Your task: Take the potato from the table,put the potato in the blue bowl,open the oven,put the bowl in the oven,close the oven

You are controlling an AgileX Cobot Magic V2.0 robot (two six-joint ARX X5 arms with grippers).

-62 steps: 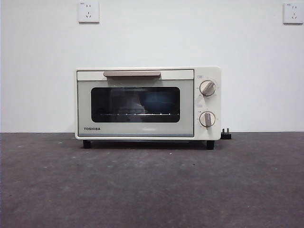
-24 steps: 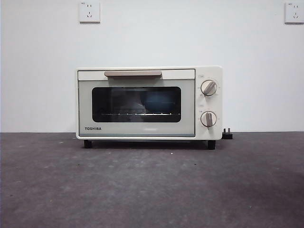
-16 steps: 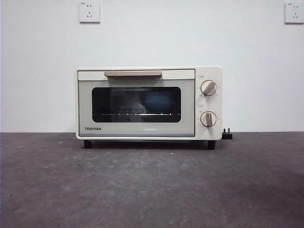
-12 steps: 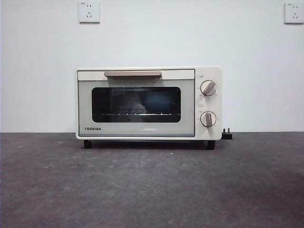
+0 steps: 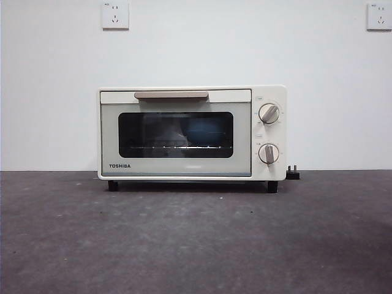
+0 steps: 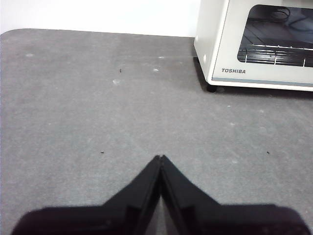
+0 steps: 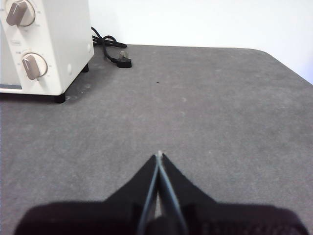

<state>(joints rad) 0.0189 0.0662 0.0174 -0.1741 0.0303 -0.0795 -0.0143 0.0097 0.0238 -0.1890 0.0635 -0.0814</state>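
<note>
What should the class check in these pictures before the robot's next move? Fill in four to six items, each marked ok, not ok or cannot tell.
1. Oven door shut against the frame: ok.
2. Blue bowl inside, seen through the glass: ok.
3. Potato in the bowl: cannot tell, glass too dark.
4. Left gripper shut, holding nothing, over the table: ok.
5. Right gripper shut, holding nothing: ok.
6. Plug lying loose on the table beside the oven, not in a socket: ok.

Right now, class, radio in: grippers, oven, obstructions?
Left gripper and right gripper shut, empty, over bare table. Oven door closed, blue bowl inside. Nothing in the way.
</note>
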